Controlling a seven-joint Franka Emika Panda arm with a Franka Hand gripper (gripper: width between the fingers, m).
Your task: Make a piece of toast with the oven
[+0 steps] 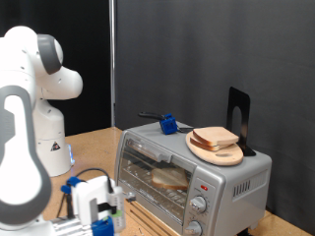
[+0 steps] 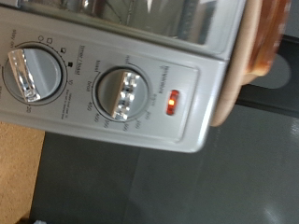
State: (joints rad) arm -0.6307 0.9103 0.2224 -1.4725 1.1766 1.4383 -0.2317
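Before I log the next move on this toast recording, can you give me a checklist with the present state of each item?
1. Oven door shut: ok.
2. Piece of toast inside behind the glass: ok.
3. Red light on: ok, lit in the wrist view.
4. Two knobs in the wrist camera's sight: ok; their settings cannot tell.
5. Claw off the oven, at the exterior view's bottom left: ok; holding anything: cannot tell.
6. Plate of bread slices sitting on the oven top: ok.

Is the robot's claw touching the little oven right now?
Apart. The exterior view shows the gripper at the oven's left, with a gap between them.
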